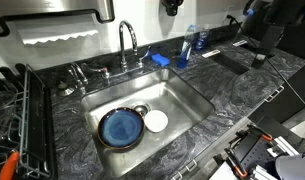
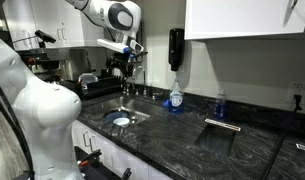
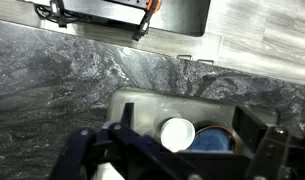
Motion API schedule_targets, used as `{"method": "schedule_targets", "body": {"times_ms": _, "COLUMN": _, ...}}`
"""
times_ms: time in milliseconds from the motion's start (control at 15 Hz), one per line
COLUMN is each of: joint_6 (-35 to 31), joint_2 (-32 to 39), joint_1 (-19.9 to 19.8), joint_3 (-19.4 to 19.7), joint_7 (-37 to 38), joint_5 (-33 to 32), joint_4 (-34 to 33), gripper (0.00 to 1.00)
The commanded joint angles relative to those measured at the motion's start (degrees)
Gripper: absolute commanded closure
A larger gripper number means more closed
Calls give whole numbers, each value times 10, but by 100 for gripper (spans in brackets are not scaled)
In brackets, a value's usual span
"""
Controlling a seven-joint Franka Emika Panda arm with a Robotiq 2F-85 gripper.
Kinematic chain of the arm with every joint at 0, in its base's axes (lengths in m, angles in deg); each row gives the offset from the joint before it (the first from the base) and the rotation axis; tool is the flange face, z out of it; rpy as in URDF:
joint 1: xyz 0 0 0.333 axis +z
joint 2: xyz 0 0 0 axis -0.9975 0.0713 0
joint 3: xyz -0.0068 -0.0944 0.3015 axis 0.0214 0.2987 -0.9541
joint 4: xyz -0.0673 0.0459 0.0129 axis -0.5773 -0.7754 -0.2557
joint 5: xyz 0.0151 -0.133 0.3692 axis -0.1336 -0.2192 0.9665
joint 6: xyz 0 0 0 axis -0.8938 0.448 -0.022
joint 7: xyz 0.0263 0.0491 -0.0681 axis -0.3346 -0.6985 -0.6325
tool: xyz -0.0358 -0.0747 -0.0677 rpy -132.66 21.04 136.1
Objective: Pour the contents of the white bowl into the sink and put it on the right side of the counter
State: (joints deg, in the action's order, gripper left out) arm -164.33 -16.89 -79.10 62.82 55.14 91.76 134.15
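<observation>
The white bowl (image 1: 156, 121) stands in the sink (image 1: 192, 100), touching the right edge of a larger dark-blue plate (image 1: 121, 127). In the wrist view the bowl (image 3: 177, 133) and the plate (image 3: 214, 142) lie far below, between my two dark fingers. My gripper (image 3: 184, 112) is open and empty. In an exterior view it hangs high above the sink (image 2: 127, 113), near the faucet, at the end of the white arm (image 2: 120, 68). The dark marbled counter (image 1: 242, 85) surrounds the basin. The bowl is empty.
A chrome arched faucet (image 1: 127, 40) stands behind the sink. A blue sponge (image 1: 160, 60) and a blue soap bottle (image 1: 197, 40) sit at the back right. A black dish rack (image 1: 12, 120) stands left of the sink. A dark rectangular cut-out (image 2: 220, 135) lies further along the counter.
</observation>
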Motion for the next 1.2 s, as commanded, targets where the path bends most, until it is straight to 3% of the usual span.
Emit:
{"method": "schedule_targets", "body": {"times_ms": 0, "joint_6": -20, "joint_2": 7, "joint_1": -15, "joint_3": -21, "joint_7": 8, "joint_5": -2, "joint_4": 3, "gripper": 0}}
{"method": "schedule_targets", "body": {"times_ms": 800, "joint_6": -229, "joint_2": 195, "joint_1": 41, "joint_3": -62, "joint_7": -48, "joint_5": 86, "joint_4": 29, "gripper": 0}}
{"method": "schedule_targets", "body": {"times_ms": 1133, "joint_6": -383, "joint_2": 271, "joint_1": 44, "joint_3": -86, "joint_7": -52, "joint_5": 83, "joint_4": 38, "gripper": 0}}
